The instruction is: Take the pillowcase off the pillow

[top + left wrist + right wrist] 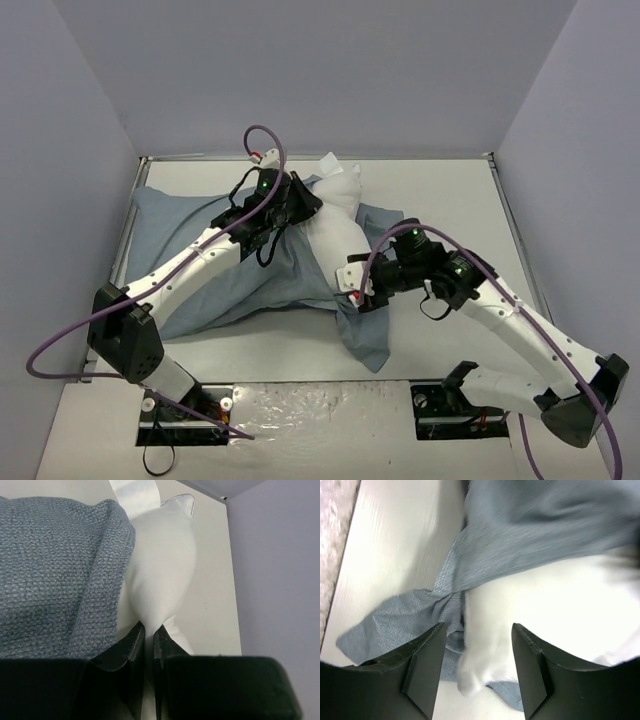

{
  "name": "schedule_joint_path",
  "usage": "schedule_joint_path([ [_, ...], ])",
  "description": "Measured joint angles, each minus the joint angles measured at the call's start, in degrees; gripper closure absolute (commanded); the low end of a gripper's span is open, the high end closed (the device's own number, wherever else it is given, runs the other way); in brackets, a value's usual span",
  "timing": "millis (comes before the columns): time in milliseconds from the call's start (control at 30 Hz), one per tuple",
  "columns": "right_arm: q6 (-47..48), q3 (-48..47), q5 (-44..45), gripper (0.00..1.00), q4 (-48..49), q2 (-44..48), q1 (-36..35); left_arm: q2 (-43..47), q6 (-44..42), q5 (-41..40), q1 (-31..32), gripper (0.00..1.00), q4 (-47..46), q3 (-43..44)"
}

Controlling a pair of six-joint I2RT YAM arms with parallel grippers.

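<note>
The blue pillowcase point(220, 265) lies crumpled across the left and middle of the table. Out of its far right side bulges the white pillow point(335, 225), its small tag point(330, 162) toward the back wall. My left gripper point(303, 205) is shut on a pinch of the white pillow point(162, 570) beside the pillowcase's edge point(55, 570). My right gripper point(358, 285) hangs open over the near end of the pillow. In the right wrist view a white pillow corner point(492, 630) sits between the spread fingers point(425, 660), untouched, with pillowcase folds point(520, 535) around it.
The white table point(450, 330) is boxed in by grey walls at the back and both sides. A pillowcase flap point(365, 335) trails toward the near edge. Crinkled clear plastic point(300, 410) lies between the arm bases. Purple cables loop over both arms.
</note>
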State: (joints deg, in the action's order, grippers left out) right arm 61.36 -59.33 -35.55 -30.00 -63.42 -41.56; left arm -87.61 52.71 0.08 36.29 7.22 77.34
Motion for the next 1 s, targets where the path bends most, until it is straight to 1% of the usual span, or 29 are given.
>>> schedule_joint_path([
  [100,-3.5,-4.5,-2.0,0.48,-0.7,1.9,0.8,0.0,-0.1,-0.3,0.0,0.98,-0.1,-1.3],
  [133,-5.1,-5.5,-3.1,0.46,-1.1,2.3,1.8,0.0,-0.1,-0.3,0.0,0.98,-0.1,-1.5],
  [167,-6.8,-6.2,-3.9,0.40,-1.4,2.4,3.3,0.0,-0.1,-0.3,0.0,0.98,-0.1,-1.6],
  [233,-10.8,-7.3,-4.5,0.32,-1.5,2.3,7.3,0.0,-0.2,-0.3,0.0,0.98,-0.3,-1.7],
  [267,-14.4,-7.8,-4.3,0.25,-1.2,1.8,9.5,0.0,-0.2,-0.3,0.0,0.98,-0.3,-1.7],
  [333,-20.9,-8.4,-4.2,0.20,-0.1,0.2,13.4,0.0,-0.2,-0.2,0.0,0.98,-0.9,-2.1],
  [367,-24.5,-8.6,-4.8,0.14,0.6,-1.4,15.6,0.0,-0.2,-0.1,0.0,0.98,-1.2,-2.3],
  [400,-28.5,-8.9,-5.5,0.13,1.3,-3.0,17.7,0.0,-0.2,0.0,0.0,0.98,-1.6,-2.7],
  [433,-32.5,-9.1,-6.1,0.07,2.5,-5.0,19.7,0.2,-0.2,0.2,0.1,0.98,-2.1,-3.2],
  [567,-50.9,-10.2,-8.0,0.04,7.0,-15.0,24.3,0.4,-0.2,0.8,0.8,0.98,-2.9,-4.1],
  [700,-68.0,-11.8,-7.3,0.00,10.1,-23.4,24.8,0.4,-0.7,1.0,1.3,0.98,-3.1,-4.1],
  [767,-73.9,-11.5,-7.6,0.00,12.0,-25.1,24.6,0.4,-0.9,1.0,1.5,0.98,-3.2,-4.1],
  [867,-80.4,-9.6,-8.5,0.00,17.2,-24.2,24.3,0.4,-1.1,1.0,1.6,0.98,-3.3,-4.1],
  [1000,-85.0,-5.9,-9.9,0.00,23.8,-22.0,23.8,0.4,-1.3,1.6,1.6,0.98,-3.3,-4.1],
])
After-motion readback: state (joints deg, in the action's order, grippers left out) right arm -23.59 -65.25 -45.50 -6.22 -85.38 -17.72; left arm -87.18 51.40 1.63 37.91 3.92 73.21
